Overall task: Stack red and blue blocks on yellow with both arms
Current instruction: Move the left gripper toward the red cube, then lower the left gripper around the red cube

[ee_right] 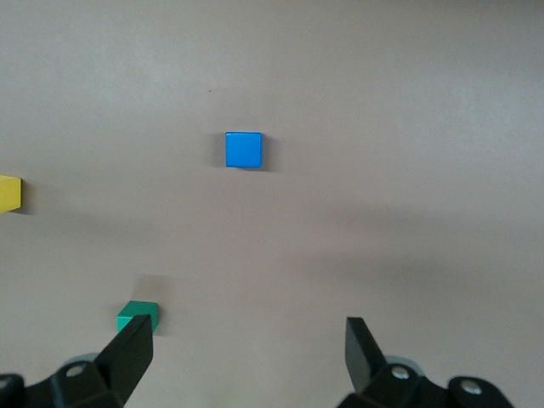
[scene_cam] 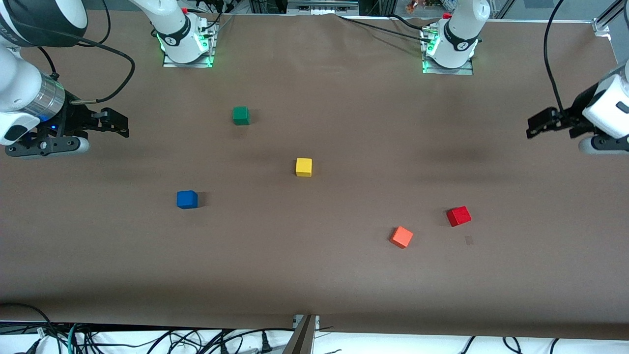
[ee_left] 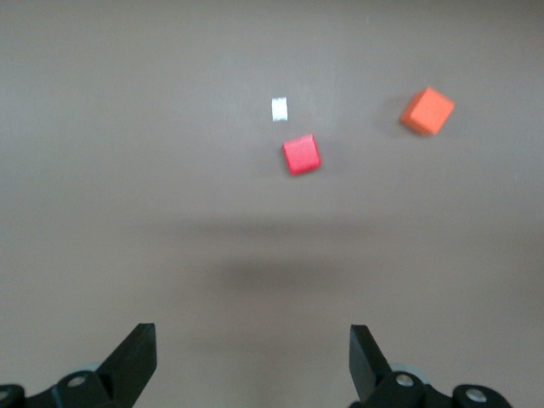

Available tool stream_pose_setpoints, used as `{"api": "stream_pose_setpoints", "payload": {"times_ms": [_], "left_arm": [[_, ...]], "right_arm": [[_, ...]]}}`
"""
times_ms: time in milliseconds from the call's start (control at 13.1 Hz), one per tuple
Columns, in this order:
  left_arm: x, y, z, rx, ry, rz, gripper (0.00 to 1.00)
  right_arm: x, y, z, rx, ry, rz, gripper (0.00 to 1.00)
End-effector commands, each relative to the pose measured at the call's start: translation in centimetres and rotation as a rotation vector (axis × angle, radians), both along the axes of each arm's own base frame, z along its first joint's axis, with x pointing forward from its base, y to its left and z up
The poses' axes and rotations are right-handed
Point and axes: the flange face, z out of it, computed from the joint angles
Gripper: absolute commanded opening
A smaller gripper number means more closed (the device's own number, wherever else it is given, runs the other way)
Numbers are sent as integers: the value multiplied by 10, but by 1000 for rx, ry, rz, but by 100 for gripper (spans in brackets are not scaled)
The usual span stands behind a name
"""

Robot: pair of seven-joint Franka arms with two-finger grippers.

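The yellow cube (scene_cam: 303,167) sits near the middle of the table. The blue cube (scene_cam: 187,199) (ee_right: 244,150) lies nearer the front camera, toward the right arm's end. The deep red cube (scene_cam: 458,216) (ee_left: 301,155) lies toward the left arm's end, also nearer the camera than the yellow one. My right gripper (scene_cam: 119,126) (ee_right: 249,348) hangs open and empty high over the table at the right arm's end. My left gripper (scene_cam: 534,126) (ee_left: 253,353) hangs open and empty over the left arm's end. Both are well apart from every cube.
A lighter orange-red cube (scene_cam: 402,237) (ee_left: 427,110) lies beside the red one, slightly nearer the camera. A green cube (scene_cam: 241,115) (ee_right: 136,316) sits closer to the robot bases. A small tape mark (ee_left: 280,109) is on the brown table (scene_cam: 314,275) by the red cube.
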Motion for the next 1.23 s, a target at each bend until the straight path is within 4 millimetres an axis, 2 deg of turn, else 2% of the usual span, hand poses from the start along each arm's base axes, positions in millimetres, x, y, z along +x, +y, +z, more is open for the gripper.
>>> {"api": "stream_pose_setpoints", "payload": {"times_ms": [0,230,460,536,690,766,996,1149], "left_arm": [[19,-2,-22,-21,3,-27,100],[41,-1,-93,-24,115,-24,100],[66,-6,-184,-44,125,-1,100],[68,-7,-214,-58,113,15,100],[59,-14,-258,-50,87,86,100],[52,-27,-275,-45,70,125,100],[38,-35,-317,-44,27,161,100],[25,-46,-355,-43,-4,200,100]], "right_arm": [[1,-2,5,20,2,8,100],[1,-2,5,20,2,8,100],[1,-2,4,20,2,8,100],[1,-2,5,20,2,8,100],[1,-2,5,20,2,8,100],[1,-2,5,20,-1,9,100],[1,-2,5,20,1,9,100],[1,-2,5,19,-1,11,100]]}}
